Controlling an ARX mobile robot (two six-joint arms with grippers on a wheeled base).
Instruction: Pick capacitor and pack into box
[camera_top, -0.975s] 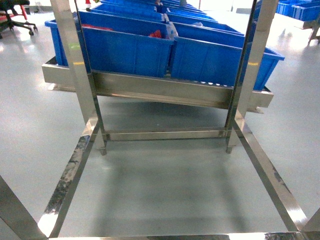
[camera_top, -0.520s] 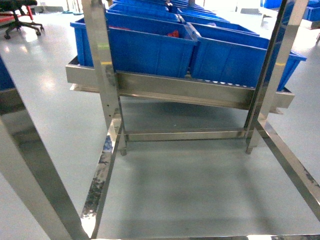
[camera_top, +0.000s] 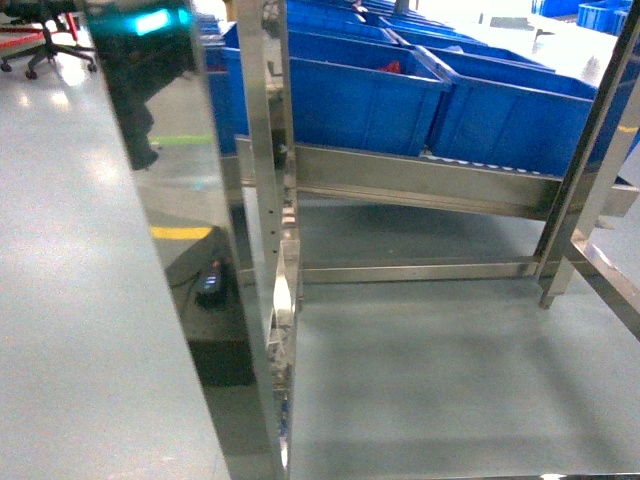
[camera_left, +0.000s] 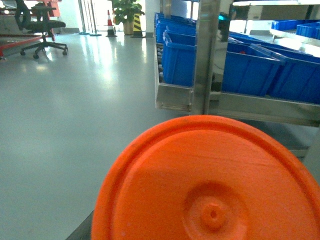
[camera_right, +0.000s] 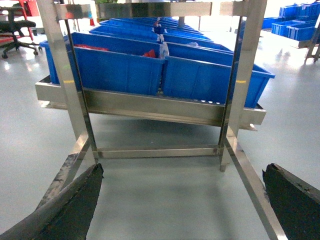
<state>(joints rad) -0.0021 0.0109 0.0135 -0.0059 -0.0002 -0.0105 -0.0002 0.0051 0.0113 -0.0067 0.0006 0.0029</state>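
**Robot facing a steel rack of blue bins, seen from three cameras.**
The right gripper was released: its dark fingers stood wide apart at the lower corners of the right wrist view, with only grey floor between them. An orange disc with a raised rim and a centre boss filled the lower left wrist view, so the left gripper's grasp could not be told. Blue bins sat on the rack. Red items lay in one bin, too small to identify as the capacitor. No view showed the box.
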